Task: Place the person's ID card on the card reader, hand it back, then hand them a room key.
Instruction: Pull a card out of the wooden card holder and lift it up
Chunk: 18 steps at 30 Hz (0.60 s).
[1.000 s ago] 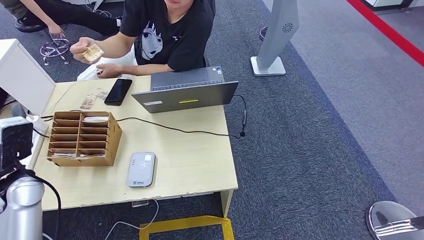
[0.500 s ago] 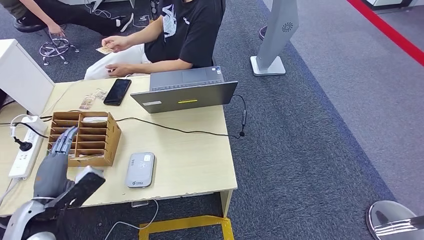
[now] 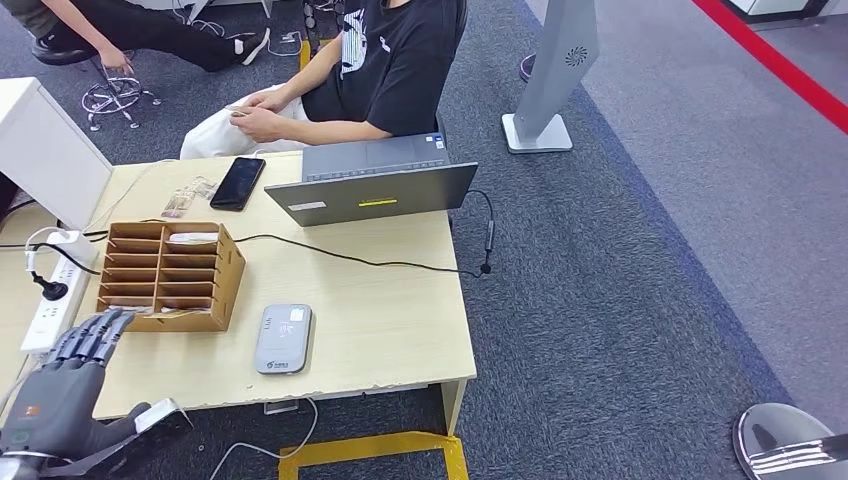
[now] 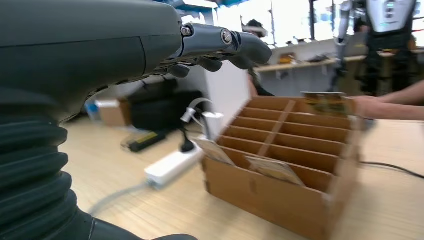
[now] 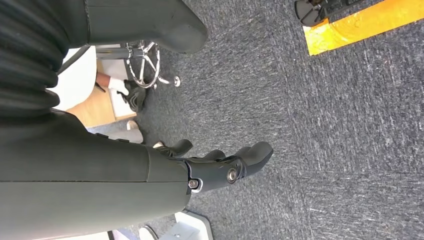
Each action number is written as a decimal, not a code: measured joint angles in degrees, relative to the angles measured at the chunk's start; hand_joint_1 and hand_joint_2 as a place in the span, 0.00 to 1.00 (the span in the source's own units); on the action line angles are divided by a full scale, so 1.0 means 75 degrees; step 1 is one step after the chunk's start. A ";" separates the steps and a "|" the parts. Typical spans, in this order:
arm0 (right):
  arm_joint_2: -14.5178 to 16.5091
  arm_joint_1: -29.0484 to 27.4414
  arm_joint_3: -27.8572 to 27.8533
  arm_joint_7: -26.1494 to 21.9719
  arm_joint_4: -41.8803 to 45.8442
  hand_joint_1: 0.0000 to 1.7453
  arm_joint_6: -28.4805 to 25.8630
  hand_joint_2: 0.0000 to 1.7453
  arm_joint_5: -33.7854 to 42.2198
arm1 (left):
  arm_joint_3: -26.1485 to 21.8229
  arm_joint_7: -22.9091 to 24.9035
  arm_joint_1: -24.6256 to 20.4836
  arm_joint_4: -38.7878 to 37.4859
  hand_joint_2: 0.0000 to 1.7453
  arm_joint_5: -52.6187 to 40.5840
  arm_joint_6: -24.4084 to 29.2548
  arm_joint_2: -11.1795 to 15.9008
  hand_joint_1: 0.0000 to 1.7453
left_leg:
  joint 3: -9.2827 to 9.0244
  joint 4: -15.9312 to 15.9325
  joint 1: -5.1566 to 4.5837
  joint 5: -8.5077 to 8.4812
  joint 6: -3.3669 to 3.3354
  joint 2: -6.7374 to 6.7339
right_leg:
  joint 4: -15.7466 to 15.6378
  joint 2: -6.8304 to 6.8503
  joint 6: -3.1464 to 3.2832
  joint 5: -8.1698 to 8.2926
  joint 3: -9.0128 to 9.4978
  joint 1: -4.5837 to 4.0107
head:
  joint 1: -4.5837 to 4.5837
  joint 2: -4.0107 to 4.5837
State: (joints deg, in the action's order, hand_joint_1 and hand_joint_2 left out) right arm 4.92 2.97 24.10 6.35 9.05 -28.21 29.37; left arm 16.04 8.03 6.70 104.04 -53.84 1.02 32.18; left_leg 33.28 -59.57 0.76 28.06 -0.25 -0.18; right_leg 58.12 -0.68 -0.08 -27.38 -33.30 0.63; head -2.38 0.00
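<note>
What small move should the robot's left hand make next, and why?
Probably draw back from the wooden organizer towards my body: the left hand holds nothing, its fingers apart short of the box.

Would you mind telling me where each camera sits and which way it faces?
Head view: high on the body, looking down on the pale wooden table; left hand shows.
Left wrist view: behind the left hand, facing the brown cardboard slotted organiser; shared with the head view.
Right wrist view: on the hanging arm, facing grey carpet; right hand shows.
</note>
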 joint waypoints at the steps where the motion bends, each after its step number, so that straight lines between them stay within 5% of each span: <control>1: 0.0000 0.0001 -0.0001 0.0002 0.0000 0.00 -0.0019 1.00 0.0001 | -0.0068 0.0131 0.0010 0.0000 1.00 -0.0221 0.0025 0.0034 0.00 | 0.0000 0.0000 0.0000 0.0000 0.0000 0.0004 | 0.0000 0.0003 0.0000 0.0000 0.0000 0.0000 | 0.0000 0.0000; 10: 0.0001 0.0004 -0.0002 0.0025 0.0000 0.00 -0.0079 1.00 -0.0022 | -0.0435 0.0632 -0.0075 -0.0020 1.00 -0.1091 0.0421 -0.0002 0.00 | 0.0001 0.0000 0.0000 0.0000 0.0000 0.0014 | 0.0000 0.0010 0.0000 0.0000 0.0001 0.0000 | 0.0001 0.0000; 18: 0.0009 0.0007 0.0043 0.0036 0.0001 0.00 -0.0128 1.00 -0.0304 | -0.1377 0.1230 -0.0389 -0.0518 1.00 -0.3110 0.2698 -0.0643 0.00 | -0.0002 0.0000 0.0000 -0.0001 0.0000 0.0014 | 0.0000 0.0014 0.0000 0.0000 0.0004 0.0000 | 0.0000 0.0000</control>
State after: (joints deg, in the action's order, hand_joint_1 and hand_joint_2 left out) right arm 4.99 3.02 24.43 6.62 9.05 -29.17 27.09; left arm 5.72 17.26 3.78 100.15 -77.16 21.25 27.36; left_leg 33.26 -59.57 0.75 28.06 -0.25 -0.08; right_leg 58.12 -0.58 -0.07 -27.37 -33.27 0.63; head -2.38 0.00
